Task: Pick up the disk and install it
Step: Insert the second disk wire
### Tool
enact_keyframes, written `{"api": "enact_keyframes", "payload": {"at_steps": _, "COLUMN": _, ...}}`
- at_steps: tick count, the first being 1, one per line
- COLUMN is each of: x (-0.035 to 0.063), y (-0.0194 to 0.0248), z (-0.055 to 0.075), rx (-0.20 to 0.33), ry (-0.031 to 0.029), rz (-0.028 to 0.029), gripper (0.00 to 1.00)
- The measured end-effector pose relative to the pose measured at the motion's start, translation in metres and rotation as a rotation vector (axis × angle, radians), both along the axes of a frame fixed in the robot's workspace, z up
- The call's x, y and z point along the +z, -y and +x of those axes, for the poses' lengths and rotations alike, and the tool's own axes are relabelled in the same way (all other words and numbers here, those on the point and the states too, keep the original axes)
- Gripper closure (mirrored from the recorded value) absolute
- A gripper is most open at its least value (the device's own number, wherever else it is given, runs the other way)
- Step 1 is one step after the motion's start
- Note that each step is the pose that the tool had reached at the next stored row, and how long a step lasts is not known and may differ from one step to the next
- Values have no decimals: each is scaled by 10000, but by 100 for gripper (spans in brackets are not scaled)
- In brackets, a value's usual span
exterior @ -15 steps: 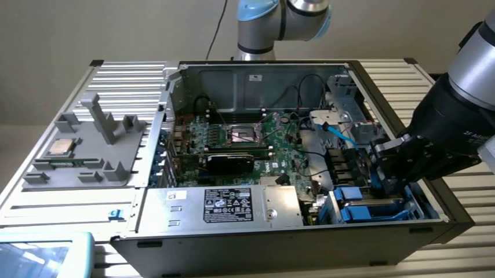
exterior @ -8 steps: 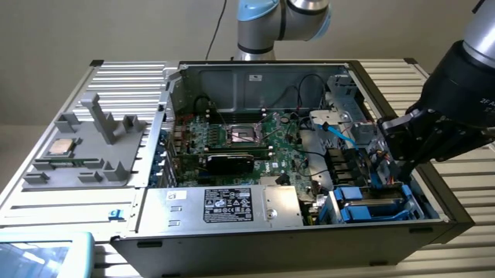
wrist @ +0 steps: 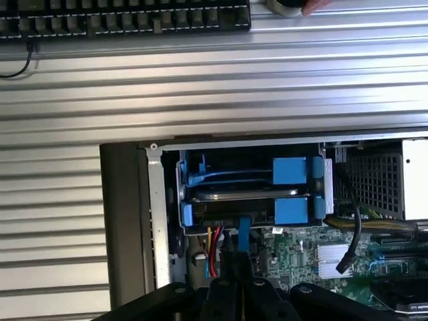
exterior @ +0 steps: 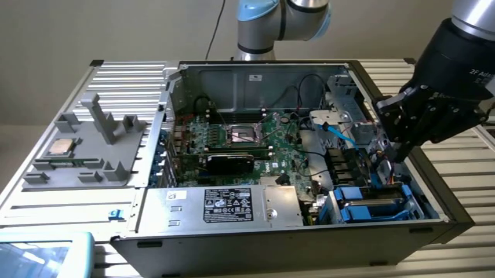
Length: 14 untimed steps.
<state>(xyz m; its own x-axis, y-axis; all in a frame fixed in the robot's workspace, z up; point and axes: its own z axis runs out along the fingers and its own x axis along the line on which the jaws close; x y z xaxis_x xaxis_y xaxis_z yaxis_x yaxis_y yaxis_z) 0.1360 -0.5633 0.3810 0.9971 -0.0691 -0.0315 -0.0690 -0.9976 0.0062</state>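
The disk (exterior: 374, 204) lies in the drive bay at the front corner of the open computer case (exterior: 255, 246), on the exterior view's right, edged by its bright blue frame. In the wrist view the disk (wrist: 244, 194) shows as a silver edge between blue brackets. My gripper (exterior: 396, 154) hangs just above and behind the bay, over the case's right wall, apart from the disk. Its fingers (wrist: 231, 267) are pressed together with nothing between them, and they sit over red and blue cables beside the bay.
A large silver box with a black label (exterior: 224, 205) fills the case's front. The motherboard (exterior: 247, 139) lies behind it, and a blue cable (exterior: 340, 132) arcs near the bay. A CPU chip (exterior: 62, 147) rests on a grey fixture at left. A keyboard (wrist: 127, 17) lies on the ribbed table.
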Motion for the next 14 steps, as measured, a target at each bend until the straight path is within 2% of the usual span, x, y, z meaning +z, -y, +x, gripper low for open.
{"api": "enact_keyframes", "payload": {"at_steps": 3, "x": 2, "y": -101, "z": -8, "rx": 0, "ry": 0, "rz": -116, "gripper": 89}}
{"api": "enact_keyframes", "payload": {"at_steps": 5, "x": 3, "y": -147, "z": -10, "rx": 1, "ry": 0, "rz": -140, "gripper": 89}}
{"api": "enact_keyframes", "payload": {"at_steps": 14, "x": 2, "y": -148, "z": -10, "rx": 12, "ry": -69, "rz": -139, "gripper": 89}}
